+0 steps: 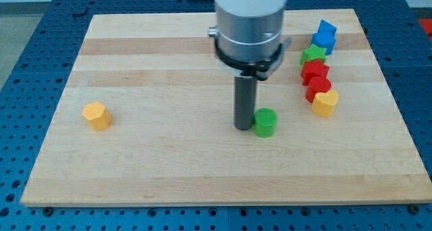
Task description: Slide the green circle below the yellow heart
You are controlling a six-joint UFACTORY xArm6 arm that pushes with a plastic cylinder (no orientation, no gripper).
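Green circle is what you must move, but look first at the largest thing, the wooden board [169, 163], which fills almost the whole view. On its right part a column of blocks runs from the view's top downward: two blue blocks [325, 36], a green star-like block [312, 55], two red blocks [315, 79] and, at the lower end of the column, the yellow heart [325, 103]. They stand close together, each touching or nearly touching its neighbour. Far away, at the view's left, a yellow hexagon block [96, 115] stands alone and has no part in this task.

The green circle [264, 122] lies near the middle of the board, to the left of the yellow heart and a little lower than it. The two are apart, with bare wood between them.

There is no gripper on this arm, so you have nothing to open or close — only the dark rod. My tip [244, 127] rests on the board just beside the green circle, at its left side, touching it or very nearly.

This is the relation that matters for you: the green circle lies directly to the view's right of my tip, and the place below the heart lies further to the right and slightly lower. So I judge that a push toward the view's right, bending a little downward, is needed — take care not to strike the heart itself
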